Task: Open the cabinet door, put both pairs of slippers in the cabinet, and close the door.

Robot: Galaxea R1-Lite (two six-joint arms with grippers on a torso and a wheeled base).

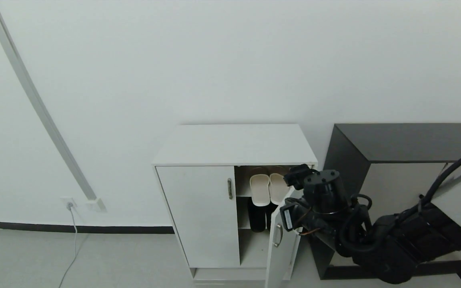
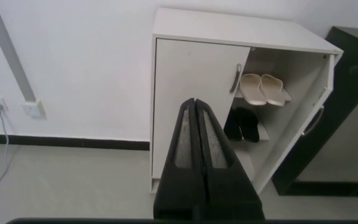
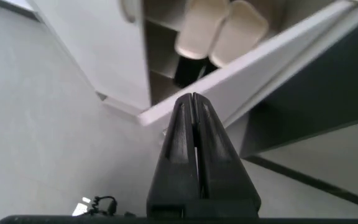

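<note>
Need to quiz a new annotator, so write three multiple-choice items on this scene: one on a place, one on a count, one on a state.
1. Where do the white slippers lie?
A. on the top of the cabinet
B. on its bottom shelf
C. on its upper shelf

2. How many pairs of slippers are inside the cabinet?
A. one
B. two
C. three

3. How does the cabinet's right door stand?
A. swung open
B. fully shut
C. taken off

Answers:
1 C: the white pair lies side by side on the upper shelf, behind the open side.
2 B: the black slippers are on the shelf below the white pair, and no other pair shows.
3 A: the door stands out from the cabinet front, leaving the shelves in view.
</note>
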